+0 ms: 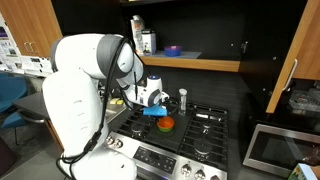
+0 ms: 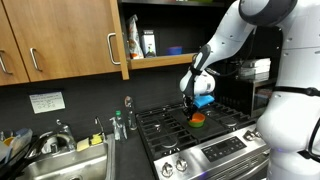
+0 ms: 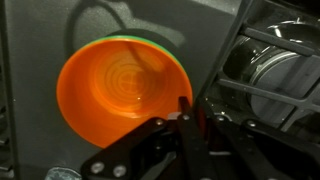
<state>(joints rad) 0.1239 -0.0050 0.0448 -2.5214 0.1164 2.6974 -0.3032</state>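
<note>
I count one bowl, orange inside and green outside, sitting upright on the stove (image 2: 165,125). In both exterior views it sits in the middle of the cooktop (image 1: 165,123). The single gripper (image 3: 186,108) hangs straight down over the stove at the bowl's rim. In the wrist view its two fingertips stand close together with a sliver of the rim between them. I cannot tell whether they clamp it or only bracket it.

Just past that rim the wrist view shows one burner (image 3: 270,85) under the stove's grate bars, which run just beside the bowl. That side is tight, while the far side of the bowl has bare dark stove surface.

Above the stove, a shelf (image 1: 200,64) carries two packages (image 1: 143,41) and one blue thing (image 1: 172,50). Their labels are too small for me to read.

Beside the stove, on the wall above the sink (image 2: 70,165), hangs one paper sheet (image 2: 43,102). Its writing is unreadable.

Between the stove and the shelf, in an exterior view, there is open air around the arm.
</note>
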